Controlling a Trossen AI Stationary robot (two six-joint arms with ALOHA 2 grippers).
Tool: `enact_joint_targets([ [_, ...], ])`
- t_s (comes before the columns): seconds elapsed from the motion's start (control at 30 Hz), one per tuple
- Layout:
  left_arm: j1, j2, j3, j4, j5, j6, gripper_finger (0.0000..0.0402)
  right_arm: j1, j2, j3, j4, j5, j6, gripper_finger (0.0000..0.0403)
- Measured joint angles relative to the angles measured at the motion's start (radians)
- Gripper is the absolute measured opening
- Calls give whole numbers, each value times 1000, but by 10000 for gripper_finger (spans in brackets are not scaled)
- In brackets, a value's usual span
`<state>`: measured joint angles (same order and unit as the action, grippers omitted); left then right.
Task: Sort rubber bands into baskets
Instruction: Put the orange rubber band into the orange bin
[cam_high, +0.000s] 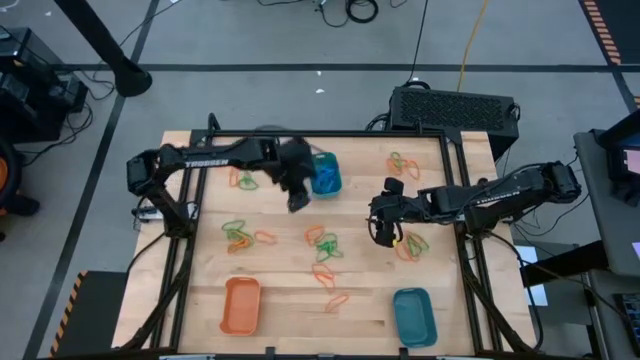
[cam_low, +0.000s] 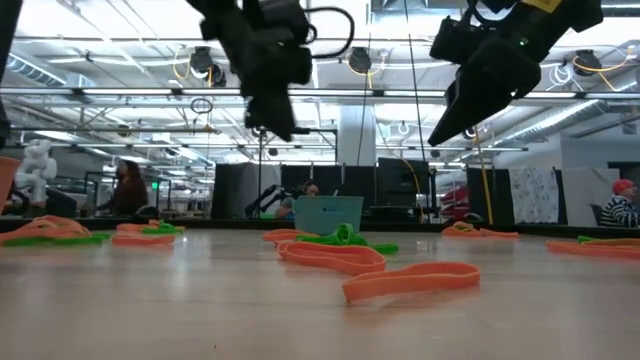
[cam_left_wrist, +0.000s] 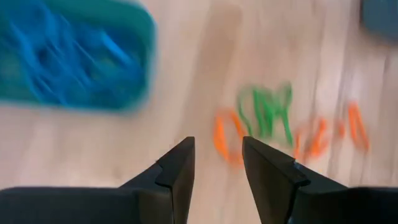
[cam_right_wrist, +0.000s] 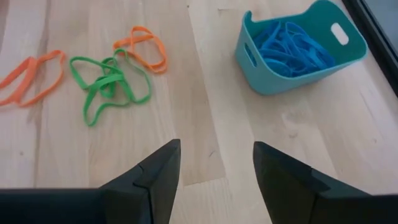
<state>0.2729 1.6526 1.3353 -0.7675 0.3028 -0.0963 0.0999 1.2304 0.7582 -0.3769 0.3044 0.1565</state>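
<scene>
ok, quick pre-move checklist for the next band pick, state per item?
1. Left gripper empty, open: ok.
2. Right gripper empty, open: ok.
3. Blue bands are in the far teal basket: ok.
4. Loose orange and green rubber bands still on the table: not ok, sorting unfinished.
5. Orange basket upright and in reach of the left arm: ok.
6. Near teal basket contents: none.

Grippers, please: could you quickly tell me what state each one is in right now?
Left gripper: open, holding nothing, beside the teal basket of blue bands.
Right gripper: open, holding nothing.
</scene>
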Motion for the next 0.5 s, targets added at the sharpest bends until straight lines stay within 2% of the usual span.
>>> enact_joint_targets([
  [0.13,-113,-23,-1,-144,-86,-4,141,1,0,0,21,0,-9,194],
  [0.23,-196,-20,-3,-228,-188,-42,141,1,0,0,41,0,-11,194],
  [0.3,-241,-15,-13,-255,-242,-61,141,1,0,0,54,0,-13,194],
  [0.5,-319,-14,-69,-283,-305,-103,141,1,0,0,61,-23,-15,194],
])
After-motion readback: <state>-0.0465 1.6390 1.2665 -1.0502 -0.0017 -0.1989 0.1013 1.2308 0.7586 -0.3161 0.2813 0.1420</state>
